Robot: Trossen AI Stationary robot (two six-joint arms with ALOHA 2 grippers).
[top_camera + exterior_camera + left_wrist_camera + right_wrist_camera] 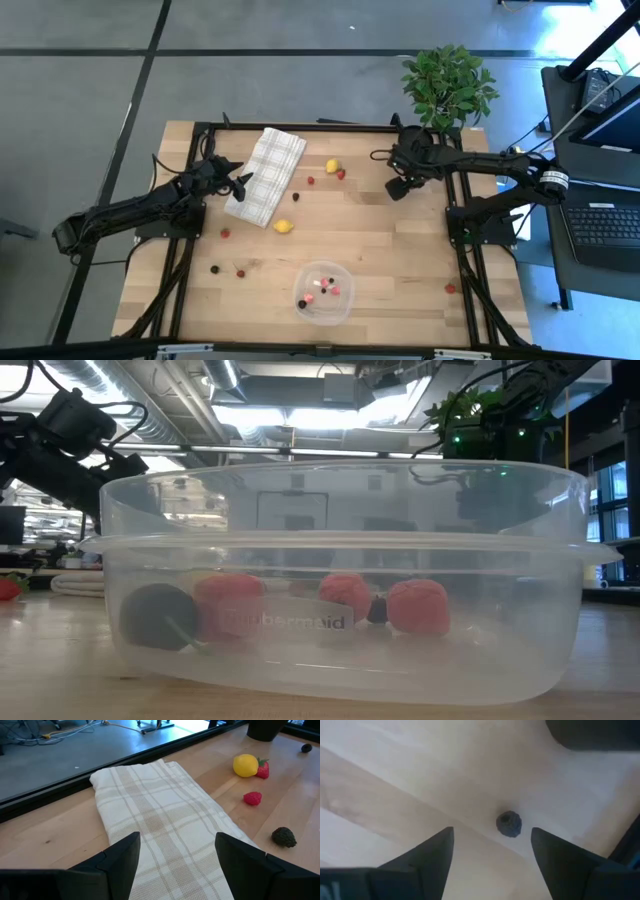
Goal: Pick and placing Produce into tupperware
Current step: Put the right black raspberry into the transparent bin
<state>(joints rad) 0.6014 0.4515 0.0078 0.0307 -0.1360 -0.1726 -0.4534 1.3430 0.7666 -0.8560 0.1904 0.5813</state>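
The tupperware (pixel 325 293) stands near the table's near edge and holds several red berries (pixel 418 606) and a dark one (pixel 158 617). Loose produce lies on the table: two lemons (pixel 332 166) (pixel 284 226), red berries (pixel 311 181) (pixel 226 233) and dark berries (pixel 296 197) (pixel 215 268). My left gripper (pixel 238 182) is open and empty over the near left part of the checked cloth (pixel 160 820). My right gripper (pixel 398 188) is open and points down near the plant pot. A small dark berry (pixel 509 823) lies on the wood below it, between its fingers and apart from them.
A potted green plant (pixel 447 85) stands at the table's far right, close behind my right gripper. The folded checked cloth (pixel 266 175) lies at the far left. A red berry (pixel 450 288) lies near the right frame rail. A desk with a laptop (pixel 605 215) stands beyond the right edge.
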